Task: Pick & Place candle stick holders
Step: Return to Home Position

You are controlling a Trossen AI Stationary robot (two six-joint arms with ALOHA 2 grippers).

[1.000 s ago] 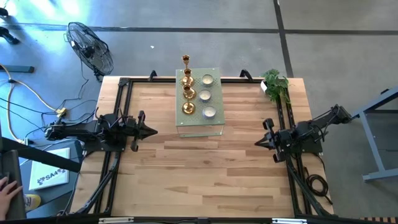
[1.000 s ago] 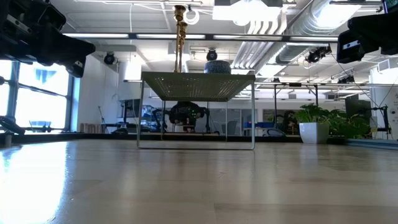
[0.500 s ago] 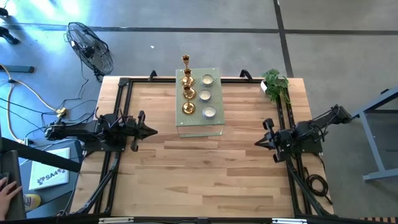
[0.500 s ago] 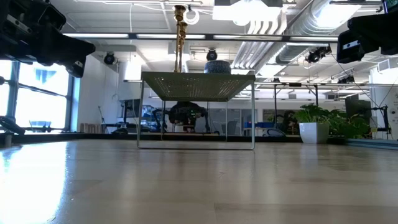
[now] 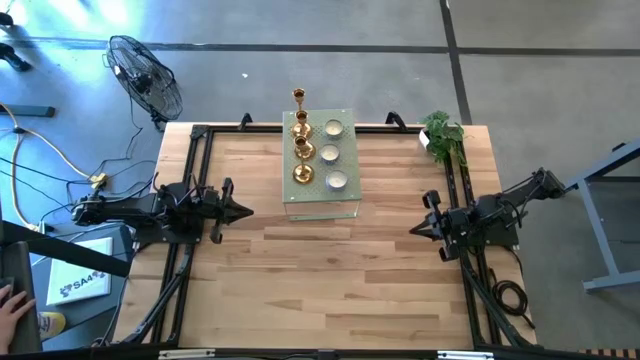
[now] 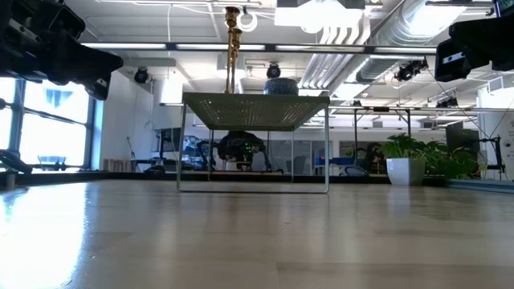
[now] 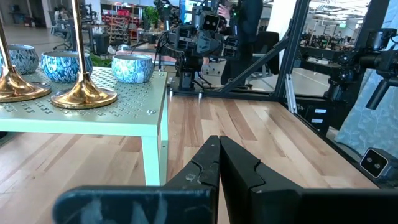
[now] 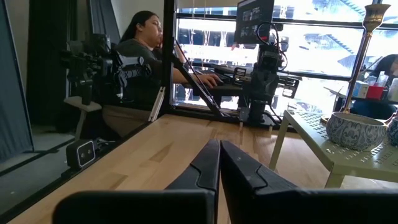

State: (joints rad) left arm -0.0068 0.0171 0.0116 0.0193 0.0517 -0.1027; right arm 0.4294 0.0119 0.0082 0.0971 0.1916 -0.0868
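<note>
Three gold candle stick holders (image 5: 301, 145) stand in a row on their round bases on the pale green perforated stand (image 5: 345, 205) at the table's far middle. Three low round cups (image 5: 332, 153) stand in a row beside them. In the left wrist view the gold bases (image 7: 84, 98) and patterned cups (image 7: 132, 67) show on the stand's top. My left gripper (image 5: 248, 211) is shut and empty at the table's left, its tips (image 7: 219, 144) pointing toward the stand. My right gripper (image 5: 413, 231) is shut and empty at the table's right; its tips show in its wrist view (image 8: 219, 147).
A potted green plant (image 5: 443, 137) stands at the table's far right corner. A fan (image 5: 146, 78) stands on the floor beyond the far left corner. A seated person (image 8: 140, 59) shows beyond the table's left side. A hand (image 5: 12, 303) shows at the picture's left edge.
</note>
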